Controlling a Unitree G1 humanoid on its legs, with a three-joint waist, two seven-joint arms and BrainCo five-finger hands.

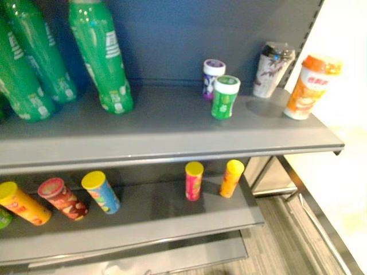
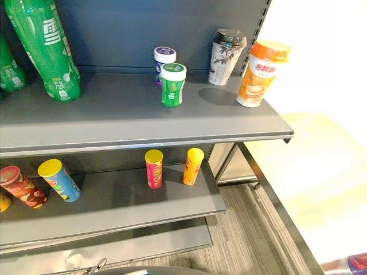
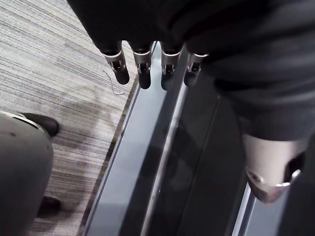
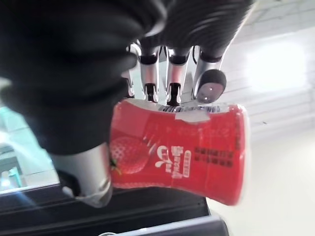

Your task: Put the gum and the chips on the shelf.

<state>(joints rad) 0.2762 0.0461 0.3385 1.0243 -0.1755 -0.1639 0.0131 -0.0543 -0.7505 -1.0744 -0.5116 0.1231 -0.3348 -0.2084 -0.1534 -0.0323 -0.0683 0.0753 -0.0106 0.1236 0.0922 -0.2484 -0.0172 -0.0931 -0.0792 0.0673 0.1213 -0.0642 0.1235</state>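
— Down and to the right of the green white-capped gum bottle on the upper grey metal shelf: that's where I judge my right hand to be. Its fingers and thumb are wrapped round the red waisted plastic gum bottle with the strawberry picture.
— How does it lie?
— Long axis across the fingers. Whether it's upright, I can't tell. It has to travel up and left towards that green bottle.
— Anything in the way?
— A purple-capped bottle sits just behind the green one. A dark-lidded cup and an orange-lidded cup are to its right, and tall green soda bottles well to its left. I'd aim for the bare shelf in front of it.
— Left hand?
— My left hand has straight fingers and holds nothing, far below the green bottle over striped carpet.
— Chips?
— Slim yellow-lidded cans stand one shelf below the green bottle.
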